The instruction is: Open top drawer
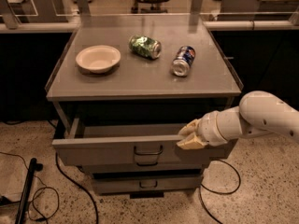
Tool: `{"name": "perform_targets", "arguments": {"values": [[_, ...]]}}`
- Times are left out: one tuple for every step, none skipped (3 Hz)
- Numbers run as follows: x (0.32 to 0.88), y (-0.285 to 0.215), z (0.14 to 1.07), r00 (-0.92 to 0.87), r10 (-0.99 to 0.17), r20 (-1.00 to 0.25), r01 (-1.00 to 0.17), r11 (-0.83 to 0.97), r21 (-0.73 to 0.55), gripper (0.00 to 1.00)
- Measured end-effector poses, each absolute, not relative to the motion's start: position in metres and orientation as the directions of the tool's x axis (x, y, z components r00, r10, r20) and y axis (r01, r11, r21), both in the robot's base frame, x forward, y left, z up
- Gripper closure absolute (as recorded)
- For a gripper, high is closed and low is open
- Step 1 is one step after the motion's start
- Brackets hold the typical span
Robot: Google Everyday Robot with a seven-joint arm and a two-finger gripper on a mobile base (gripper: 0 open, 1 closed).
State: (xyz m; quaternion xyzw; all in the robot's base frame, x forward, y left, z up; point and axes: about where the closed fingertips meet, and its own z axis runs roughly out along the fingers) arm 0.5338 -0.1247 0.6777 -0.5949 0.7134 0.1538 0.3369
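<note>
The top drawer (107, 154) is the widest grey drawer and stands pulled part way out of the cabinet, its inside showing behind the front panel. Its dark loop handle (148, 150) is at the centre of the front. My gripper (189, 137) is at the top edge of the drawer front, right of the handle, with the white arm (261, 118) reaching in from the right. The right end of the drawer front is hidden behind the arm.
On the grey cabinet top (140, 80) are a white bowl (98, 59), a green can (145, 46) and a blue can (183, 60), both lying on their sides. Narrower drawers (147, 183) sit below. Black cables (70, 185) and a dark pole (25, 195) lie on the floor.
</note>
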Motion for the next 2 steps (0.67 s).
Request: {"name": "perform_targets", "arguments": {"values": [[0.5337,-0.1247,0.6777,-0.065,-0.745,-0.664,-0.952,0.245,-0.181,0.82],[0.5337,-0.1246,0.6777,-0.065,-0.745,-0.664,-0.952,0.245,-0.181,0.59]]}}
